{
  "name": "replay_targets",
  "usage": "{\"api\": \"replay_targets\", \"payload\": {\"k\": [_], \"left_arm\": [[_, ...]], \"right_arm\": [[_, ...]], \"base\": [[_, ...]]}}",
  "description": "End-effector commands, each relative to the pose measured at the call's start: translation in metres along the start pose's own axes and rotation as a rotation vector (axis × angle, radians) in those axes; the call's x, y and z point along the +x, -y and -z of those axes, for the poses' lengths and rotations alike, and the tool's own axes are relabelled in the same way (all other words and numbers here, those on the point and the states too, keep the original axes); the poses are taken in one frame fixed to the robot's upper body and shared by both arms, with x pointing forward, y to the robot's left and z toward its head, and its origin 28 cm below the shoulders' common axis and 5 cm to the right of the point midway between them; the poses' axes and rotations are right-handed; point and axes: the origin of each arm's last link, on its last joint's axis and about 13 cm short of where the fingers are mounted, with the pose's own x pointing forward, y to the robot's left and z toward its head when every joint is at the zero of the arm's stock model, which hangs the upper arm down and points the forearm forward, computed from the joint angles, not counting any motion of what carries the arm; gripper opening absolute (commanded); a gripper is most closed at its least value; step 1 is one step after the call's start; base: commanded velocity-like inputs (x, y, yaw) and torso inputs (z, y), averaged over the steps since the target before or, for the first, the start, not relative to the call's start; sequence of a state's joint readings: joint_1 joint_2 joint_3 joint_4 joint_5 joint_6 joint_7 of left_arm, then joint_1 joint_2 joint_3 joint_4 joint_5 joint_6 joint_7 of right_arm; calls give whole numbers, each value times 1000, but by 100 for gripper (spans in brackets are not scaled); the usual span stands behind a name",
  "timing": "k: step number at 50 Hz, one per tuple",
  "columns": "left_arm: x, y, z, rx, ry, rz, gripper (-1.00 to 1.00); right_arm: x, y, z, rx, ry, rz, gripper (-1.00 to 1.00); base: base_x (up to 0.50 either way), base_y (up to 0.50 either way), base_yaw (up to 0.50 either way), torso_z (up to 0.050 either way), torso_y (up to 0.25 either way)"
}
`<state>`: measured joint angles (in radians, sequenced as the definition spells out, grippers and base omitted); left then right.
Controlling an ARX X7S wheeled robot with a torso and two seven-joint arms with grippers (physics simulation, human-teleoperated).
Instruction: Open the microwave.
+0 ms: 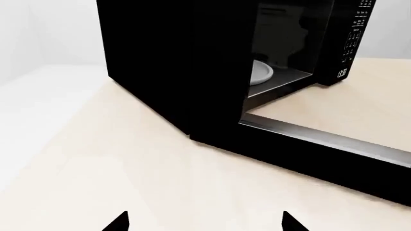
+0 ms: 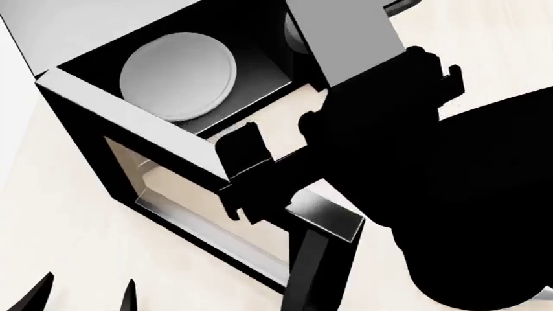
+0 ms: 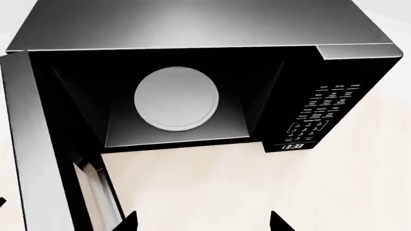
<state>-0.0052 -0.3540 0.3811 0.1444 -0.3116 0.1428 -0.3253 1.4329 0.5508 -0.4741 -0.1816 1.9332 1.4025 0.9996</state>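
Observation:
The black microwave (image 3: 192, 29) stands on a pale table with its door (image 3: 32, 144) swung wide to one side. Its round white turntable (image 3: 176, 99) lies bare in the cavity. The keypad (image 3: 324, 108) and a lit clock display (image 3: 293, 146) sit beside the opening. My right gripper (image 3: 203, 222) hangs open in front of the cavity, holding nothing. The head view shows the right gripper (image 2: 246, 175) close to the open door (image 2: 129, 123). My left gripper (image 1: 205, 222) is open too, off to the microwave's (image 1: 154, 62) side, facing the door's (image 1: 321, 154) edge.
Pale table surface (image 1: 128, 183) stretches under both grippers. A white wall (image 1: 45, 33) rises behind the microwave. My right arm (image 2: 467, 194) fills the right of the head view and hides part of the microwave. The left fingertips (image 2: 35, 295) show at that view's lower left.

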Motion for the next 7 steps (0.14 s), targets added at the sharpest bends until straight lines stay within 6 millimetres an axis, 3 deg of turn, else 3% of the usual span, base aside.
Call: {"api": "replay_targets", "payload": {"k": [1, 7], "left_arm": [[-6, 4, 7, -61, -60, 6, 100], [-5, 4, 7, -61, -61, 7, 100]], "right_arm": [[-2, -16, 17, -28, -87, -101, 100], [-5, -18, 18, -30, -82, -110, 100]], "base": [[0, 0, 0, 0, 0], [0, 0, 0, -2, -5]]}}
